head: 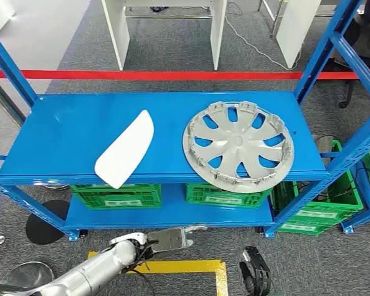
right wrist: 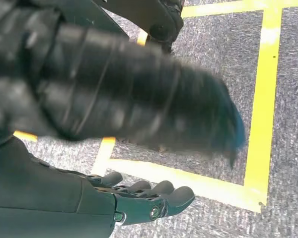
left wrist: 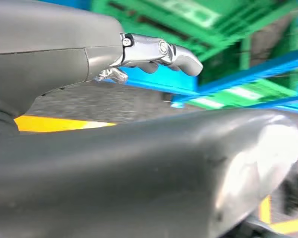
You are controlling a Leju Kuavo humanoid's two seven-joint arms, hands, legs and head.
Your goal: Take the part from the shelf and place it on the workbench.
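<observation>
Nearest you, both hands hang below the shelf (head: 81,123) holding nothing, fingers extended: left hand (head: 171,238), right hand (head: 255,277). On the shelf top you see the white part (head: 125,150) left, hubcap (head: 238,145) right.

I see two parts lying flat on the top board of the blue shelf (head: 81,123). The silver hubcap (head: 238,146) sits toward the right, spokes up, its front rim overhanging the shelf's front edge. The white curved panel (head: 126,150) lies well to its left, angled, its wider end reaching the front edge.
</observation>
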